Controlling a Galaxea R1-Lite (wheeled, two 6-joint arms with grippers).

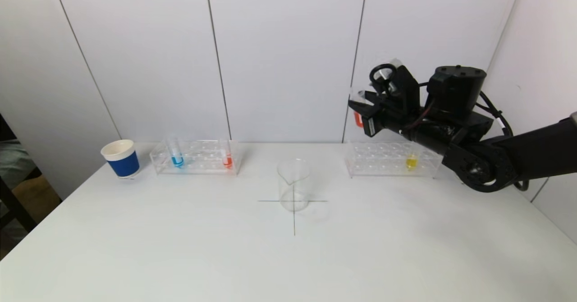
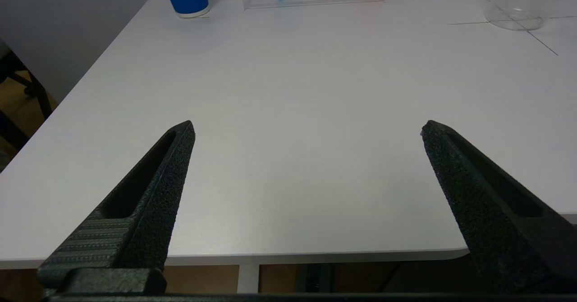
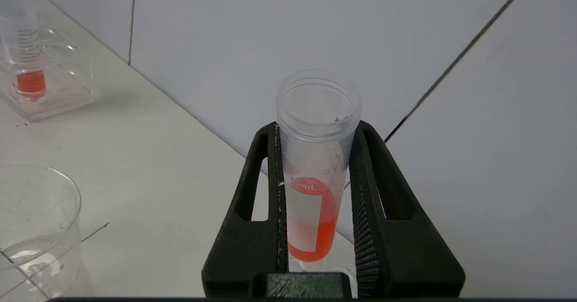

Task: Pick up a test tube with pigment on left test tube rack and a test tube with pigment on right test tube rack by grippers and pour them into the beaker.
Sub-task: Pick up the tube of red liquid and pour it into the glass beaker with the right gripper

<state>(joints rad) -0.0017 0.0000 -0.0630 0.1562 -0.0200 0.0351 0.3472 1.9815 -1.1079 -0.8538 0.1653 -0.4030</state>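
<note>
The beaker [image 1: 294,185] stands empty on the cross marked mid-table. Behind it, the left rack [image 1: 196,157] holds a blue tube [image 1: 176,154] and a red tube [image 1: 227,157]; the right rack [image 1: 392,158] holds a yellow tube [image 1: 411,160]. A blue cup [image 1: 121,158] sits beside the left rack. The right gripper [image 3: 315,180], raised above the right rack, is clamped on an orange tube [image 3: 315,171]. The left gripper [image 2: 306,130] gapes wide near the table's front edge, holding nothing.

Held test tube [image 3: 315,176]: printed marking ending "mL" legible beside its white label patch. Preceding digits unclear. No other text readable.

Lab, test tube racks [image 1: 194,157], beaker [image 1: 294,185]
</note>
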